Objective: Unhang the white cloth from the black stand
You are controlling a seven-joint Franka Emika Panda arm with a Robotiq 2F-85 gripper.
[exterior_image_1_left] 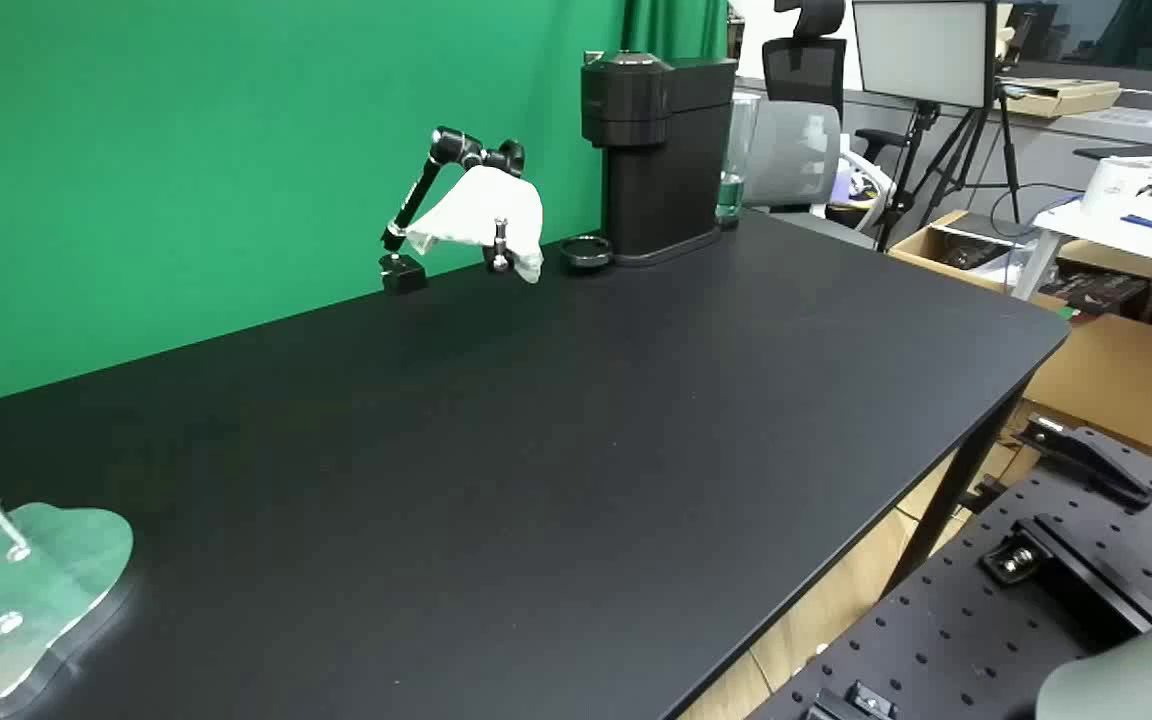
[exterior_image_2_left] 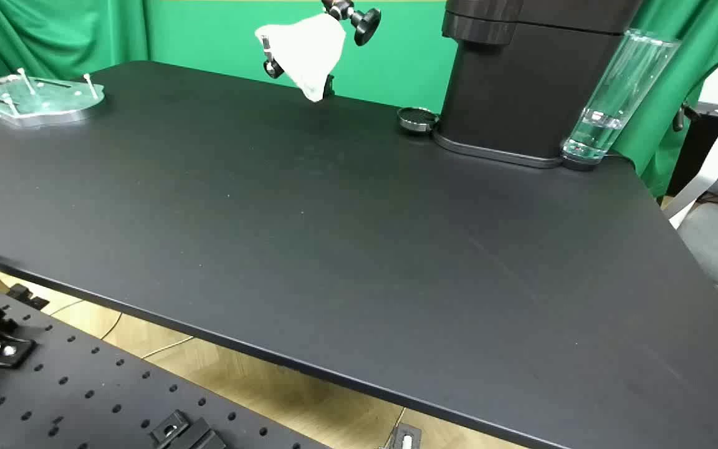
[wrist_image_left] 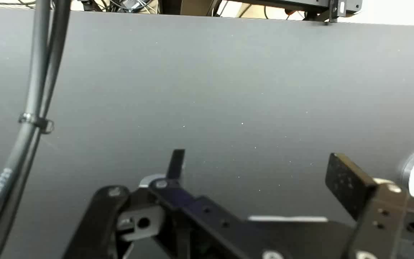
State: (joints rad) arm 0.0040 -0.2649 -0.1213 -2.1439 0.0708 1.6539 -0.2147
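Both exterior views look down across the table (exterior_image_1_left: 586, 450) toward the green backdrop (exterior_image_1_left: 236, 150) — the wrist view downward, close behind the gripper (wrist_image_left: 259, 165).

Near the upper centre of an exterior view, the white cloth (exterior_image_1_left: 496, 197) is matt fabric and the black stand (exterior_image_1_left: 417, 198) smooth with glints of shiny metal. The tabletop (exterior_image_1_left: 496, 450) looks smooth and matt, the cylinder (exterior_image_1_left: 739, 150) further right clear and glossy, the lower-left plate (exterior_image_1_left: 71, 575) glossy.
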